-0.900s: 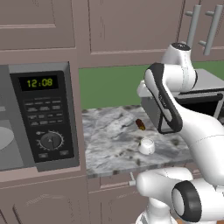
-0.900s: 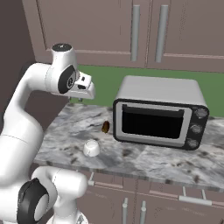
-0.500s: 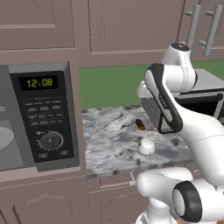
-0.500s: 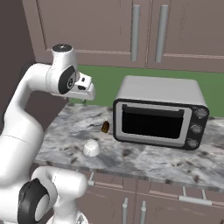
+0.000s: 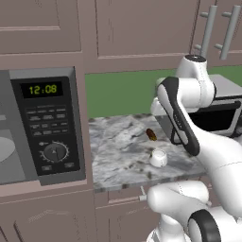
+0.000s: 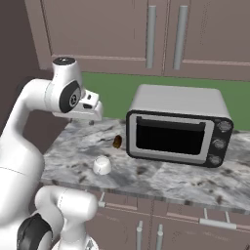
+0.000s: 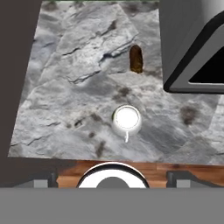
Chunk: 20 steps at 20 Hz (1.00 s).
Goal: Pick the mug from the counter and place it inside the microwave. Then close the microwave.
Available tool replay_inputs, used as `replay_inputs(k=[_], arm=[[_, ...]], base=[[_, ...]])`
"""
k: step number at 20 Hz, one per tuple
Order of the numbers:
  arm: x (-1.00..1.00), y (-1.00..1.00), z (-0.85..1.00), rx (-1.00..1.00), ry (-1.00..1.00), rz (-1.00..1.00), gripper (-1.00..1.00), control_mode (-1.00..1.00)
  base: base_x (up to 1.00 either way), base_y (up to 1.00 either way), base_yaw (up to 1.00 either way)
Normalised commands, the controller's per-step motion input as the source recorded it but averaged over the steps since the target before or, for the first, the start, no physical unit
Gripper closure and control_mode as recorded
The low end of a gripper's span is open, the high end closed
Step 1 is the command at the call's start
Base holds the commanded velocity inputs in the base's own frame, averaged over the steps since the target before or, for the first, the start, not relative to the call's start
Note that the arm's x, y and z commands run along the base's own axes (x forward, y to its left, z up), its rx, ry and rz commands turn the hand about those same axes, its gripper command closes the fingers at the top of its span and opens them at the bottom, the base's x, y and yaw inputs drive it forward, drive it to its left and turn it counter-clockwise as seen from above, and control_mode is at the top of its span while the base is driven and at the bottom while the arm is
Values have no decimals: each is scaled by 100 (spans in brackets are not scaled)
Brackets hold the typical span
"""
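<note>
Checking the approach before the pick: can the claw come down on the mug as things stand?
Probably yes. The mug stands alone near the counter's front edge, apart from the small brown object and the toaster oven. The claw hangs above the counter, open, with nothing between it and the mug.

Bare table (image 7: pixel 65 105) is left all around the mug (image 7: pixel 127 119). A brown object (image 7: pixel 136 58) lies behind it, well apart. The right side is clear of the toaster oven (image 6: pixel 178 127), the left of the microwave (image 5: pixel 40 127).
</note>
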Motion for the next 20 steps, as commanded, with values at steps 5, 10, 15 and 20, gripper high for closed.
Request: replay_inputs(k=[5,10,15,20], arm=[[-38,0,0,-5,0,0,-100,-100],[-23,-7,-1,-8,6,0,-100,-100],[-3,-4,-25,-3,10,0,-100,-100],[0,-1,-33,3,1,0,-100,-100]], base=[[0,0,0],[0,0,0],[0,0,0],[0,0,0]])
